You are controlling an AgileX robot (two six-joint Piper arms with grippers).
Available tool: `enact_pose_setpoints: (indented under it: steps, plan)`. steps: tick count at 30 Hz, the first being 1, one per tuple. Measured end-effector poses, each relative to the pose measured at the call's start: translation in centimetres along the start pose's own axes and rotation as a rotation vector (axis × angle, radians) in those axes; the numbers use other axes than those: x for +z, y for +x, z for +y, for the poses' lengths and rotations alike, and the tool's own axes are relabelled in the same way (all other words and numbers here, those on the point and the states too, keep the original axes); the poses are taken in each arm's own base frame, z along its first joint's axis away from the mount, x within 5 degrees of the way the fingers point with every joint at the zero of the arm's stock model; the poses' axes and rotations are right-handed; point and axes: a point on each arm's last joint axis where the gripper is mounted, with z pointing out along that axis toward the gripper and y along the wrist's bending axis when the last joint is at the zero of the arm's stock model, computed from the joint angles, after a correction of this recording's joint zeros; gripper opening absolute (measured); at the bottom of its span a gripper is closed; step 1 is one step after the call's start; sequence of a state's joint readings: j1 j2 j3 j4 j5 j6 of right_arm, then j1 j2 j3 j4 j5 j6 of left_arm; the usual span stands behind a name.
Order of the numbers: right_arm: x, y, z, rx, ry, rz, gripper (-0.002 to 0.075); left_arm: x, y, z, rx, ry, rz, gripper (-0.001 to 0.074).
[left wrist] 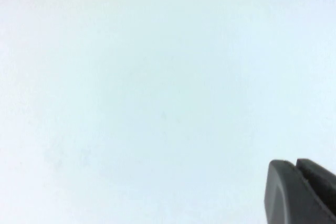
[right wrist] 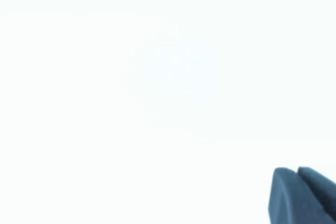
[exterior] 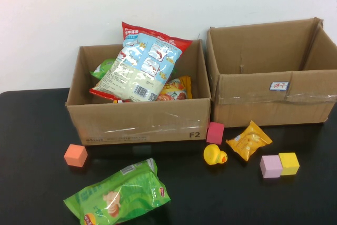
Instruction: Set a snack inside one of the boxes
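Note:
Two cardboard boxes stand at the back of the black table. The left box [exterior: 139, 122] holds a big red and blue snack bag [exterior: 142, 64] leaning upright, plus a green bag [exterior: 103, 69] and an orange one [exterior: 176, 88]. The right box [exterior: 274, 98] looks empty. On the table in front lie a green snack bag [exterior: 118, 196] and a small yellow snack packet [exterior: 249, 140]. Neither arm shows in the high view. My left gripper [left wrist: 296, 167] is shut and faces a blank white surface. My right gripper [right wrist: 296, 172] is shut too, with nothing held.
Loose toys lie on the table: an orange cube [exterior: 76, 155], a pink-red cube [exterior: 215, 132], a yellow duck [exterior: 214, 155], and a pink cube [exterior: 270, 166] touching a yellow cube [exterior: 289, 163]. A white wall stands behind the boxes.

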State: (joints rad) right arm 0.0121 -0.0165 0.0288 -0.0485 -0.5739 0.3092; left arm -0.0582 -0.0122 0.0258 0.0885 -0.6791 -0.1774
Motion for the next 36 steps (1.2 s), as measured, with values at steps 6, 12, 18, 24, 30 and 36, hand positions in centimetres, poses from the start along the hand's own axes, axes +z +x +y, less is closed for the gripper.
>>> enact_pose_setpoints:
  steps: [6, 12, 18, 24, 30, 36]
  plan:
    - [0.1, -0.4, 0.2, 0.008, -0.011, -0.017, 0.0, 0.1, 0.5, 0.0, -0.016, -0.007, 0.088, -0.0002]
    - [1.5, -3.8, 1.3, -0.103, -0.006, 0.068, -0.0001, 2.2, -3.1, 0.2, -0.055, -0.081, 0.316, -0.0002]
    - [3.0, -7.5, 1.6, -0.259, 0.089, 0.263, -0.0001, 4.7, -6.0, 1.2, -0.047, -0.241, 0.59, -0.0002]
    - [5.3, -4.9, 0.3, -0.253, 0.207, 0.638, -0.0001, 6.4, -2.7, 1.4, -0.028, -0.25, 1.059, -0.0002]
    - [5.4, -1.2, -0.7, -0.206, 0.251, 0.853, -0.0001, 6.7, 2.7, 1.3, -0.14, -0.275, 1.357, -0.0002]
    - [3.7, 2.3, -1.5, -0.18, 0.256, 0.939, -0.0001, 8.5, 7.4, 0.4, -0.169, -0.089, 1.573, -0.0002]
